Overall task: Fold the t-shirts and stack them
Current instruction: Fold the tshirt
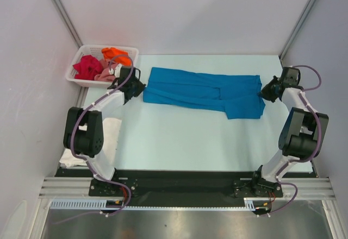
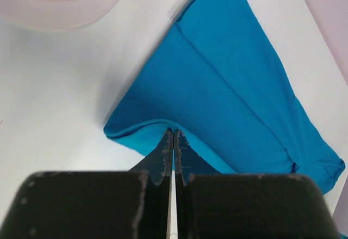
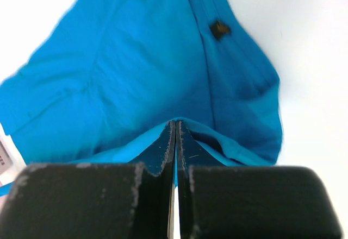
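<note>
**Both end effectors pinched shut on the blue shirt's ends**

My left end effector [image 1: 135, 89] [image 2: 173, 132] is fully closed, its two dark fingers pressed together on a folded edge of the bright blue cloth t-shirt [image 1: 201, 91] [image 2: 217, 87] [image 3: 125, 70]. My right end effector [image 1: 265, 93] [image 3: 175, 123] is closed just as tightly on the cloth at the shirt's opposite end.

In the top view the shirt lies stretched across the upper middle of the pale table [image 1: 179, 141], reaching from left of centre to right of centre as a long band, with a lower flap hanging down towards its right end. In the right wrist view a small dark label [image 3: 219, 29] shows on the cloth in the upper right.

At the upper left of the top view stands the white slotted plastic basket [image 1: 81, 51] [image 2: 65, 5], just beside my left end effector. It holds a crumpled crimson shirt [image 1: 88, 66], an orange shirt [image 1: 115, 54] and a dusty pink shirt [image 1: 106, 75].
</note>
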